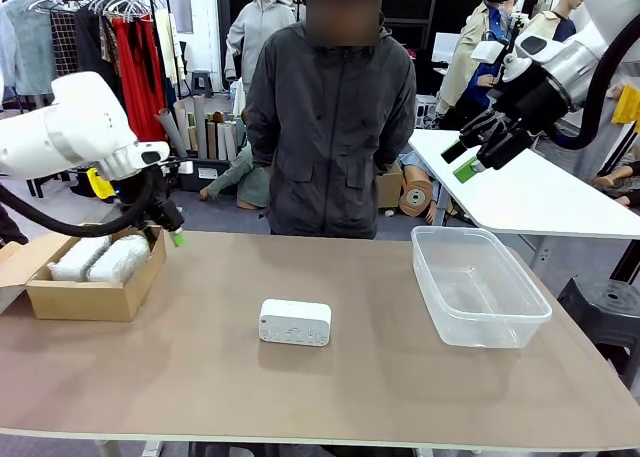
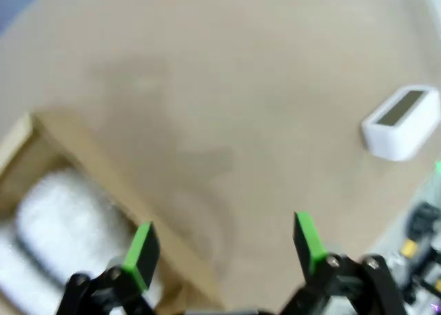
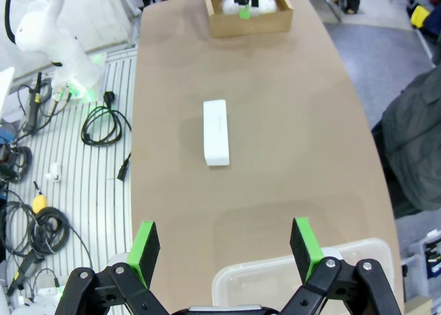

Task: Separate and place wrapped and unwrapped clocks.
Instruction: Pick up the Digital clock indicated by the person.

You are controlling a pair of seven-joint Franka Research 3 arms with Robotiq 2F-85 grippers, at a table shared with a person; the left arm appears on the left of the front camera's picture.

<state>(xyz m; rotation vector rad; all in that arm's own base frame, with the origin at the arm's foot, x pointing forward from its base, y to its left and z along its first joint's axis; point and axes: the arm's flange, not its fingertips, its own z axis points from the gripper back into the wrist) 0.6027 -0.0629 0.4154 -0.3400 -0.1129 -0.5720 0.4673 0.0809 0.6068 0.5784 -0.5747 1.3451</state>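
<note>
Two bubble-wrapped clocks [image 1: 100,258] lie side by side in the brown cardboard box [image 1: 75,299] at the table's left; one wrapped clock [image 2: 58,225] shows blurred in the left wrist view. The bare white clock [image 1: 294,322] rests on the table's middle, also seen as a white block [image 2: 401,122] and from above [image 3: 216,131]. My left gripper [image 1: 170,227] hangs open just above the box's right edge, fingers [image 2: 141,249] empty. My right gripper [image 1: 468,157] is open, raised high above the clear plastic tub [image 1: 478,285].
A person in a dark jacket [image 1: 330,117] stands at the far edge, hands behind the back. The tub's rim [image 3: 275,277] sits under my right gripper. A white table [image 1: 540,192] stands at the back right. Cables [image 3: 41,211] lie on the ribbed platform beside the table.
</note>
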